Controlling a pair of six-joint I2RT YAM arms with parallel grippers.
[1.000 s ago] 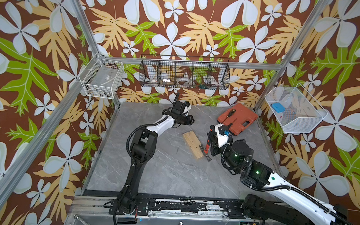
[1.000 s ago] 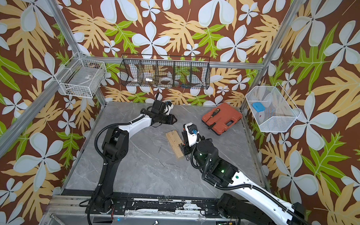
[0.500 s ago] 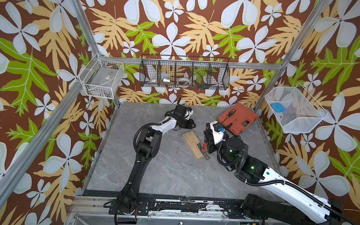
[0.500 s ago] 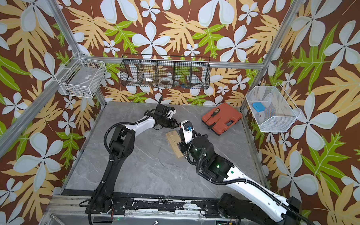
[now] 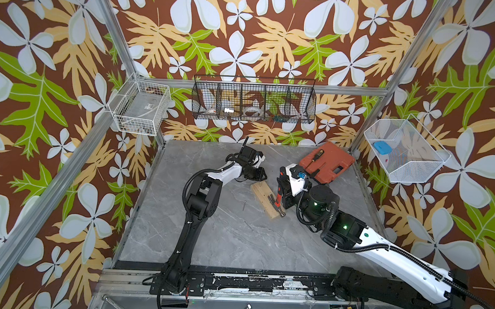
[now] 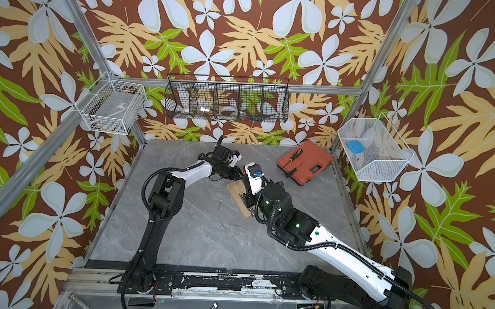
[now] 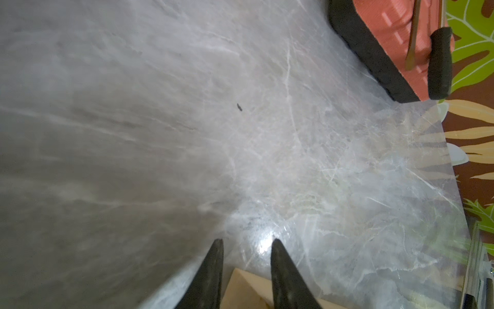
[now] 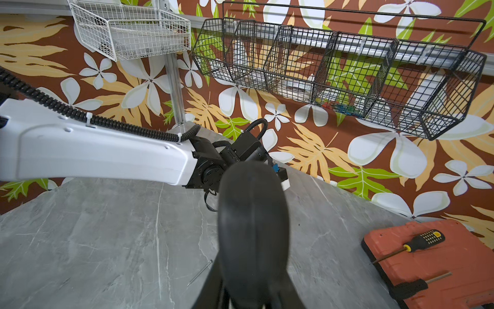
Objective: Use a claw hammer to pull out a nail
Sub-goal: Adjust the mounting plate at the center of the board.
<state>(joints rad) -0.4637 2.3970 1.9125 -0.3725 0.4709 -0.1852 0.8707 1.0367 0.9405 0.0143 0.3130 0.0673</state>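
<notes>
Patterned wallpaper (image 5: 235, 53) covers every wall: white flowers, green and tan leaves on a brown ground. Aluminium posts (image 5: 115, 34) rise slanting from the back corners, joined by a horizontal rail (image 5: 350, 91) along the back wall. From that rail hangs a long black wire rack (image 5: 254, 100) split into compartments. A white wire basket (image 5: 140, 107) is fixed at the left corner, and a white mesh basket (image 5: 405, 150) is mounted on the right wall. The desk (image 5: 232, 234) is grey marble with pale veins. A worn black and metal track (image 5: 250, 282) runs along its front edge. Light falls evenly from above; in the left wrist view a bright glare (image 7: 264, 240) sits on the stone.
</notes>
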